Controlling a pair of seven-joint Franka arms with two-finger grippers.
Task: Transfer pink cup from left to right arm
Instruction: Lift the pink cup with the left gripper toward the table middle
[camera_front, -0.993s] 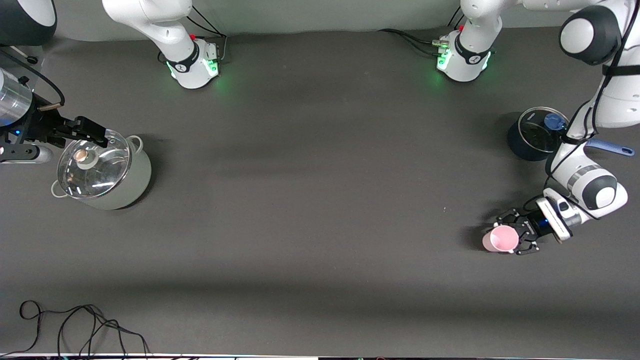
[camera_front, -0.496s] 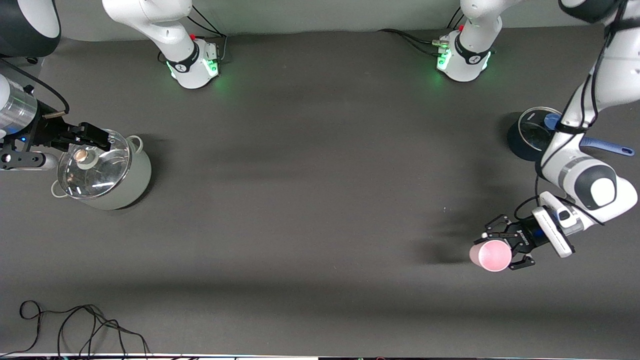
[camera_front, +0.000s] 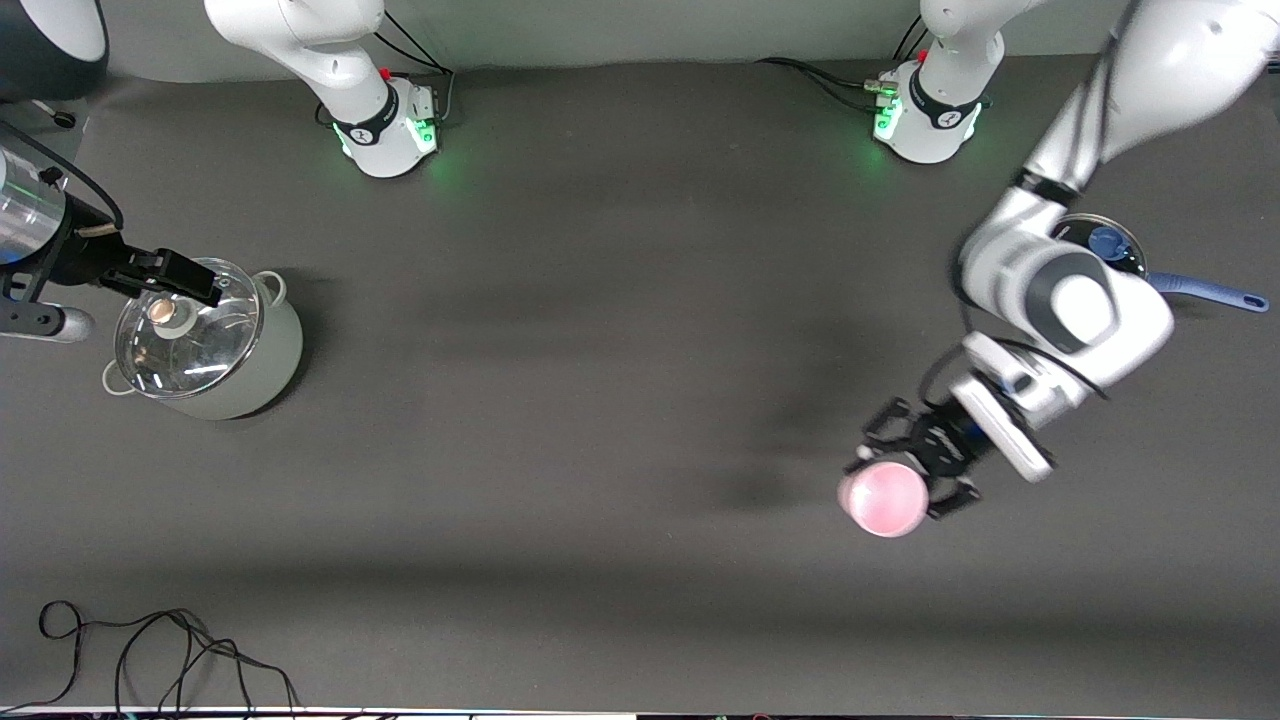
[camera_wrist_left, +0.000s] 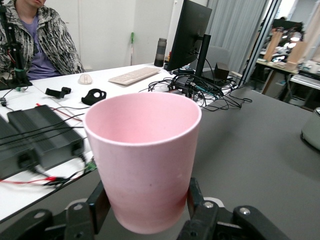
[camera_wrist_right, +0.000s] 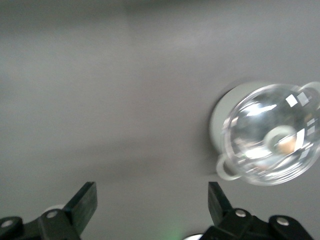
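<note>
One pink cup is the thing to pass, and we see it gripped at its lower part by the left gripper, whose linkage fingers press on both sides of it. The cup is in the air over bare table toward the left arm's end. Its long axis tilts toward the front camera, so the open mouth shows almost as a full circle there.

For the coming handover, the relation that matters is this: the right gripper hangs over the glass lid of the pale pot at the right arm's end of the table, well apart from the cup. Its fingers stand widely separated and hold nothing. We judge both arms must come toward the middle, and the cup's upper wall is free for the second grasp.

Dark cloth covers the table. A blue-handled pot sits partly hidden under the left arm, and a black cable lies near the front camera. In the left wrist view we see desks, a monitor and a seated person.
</note>
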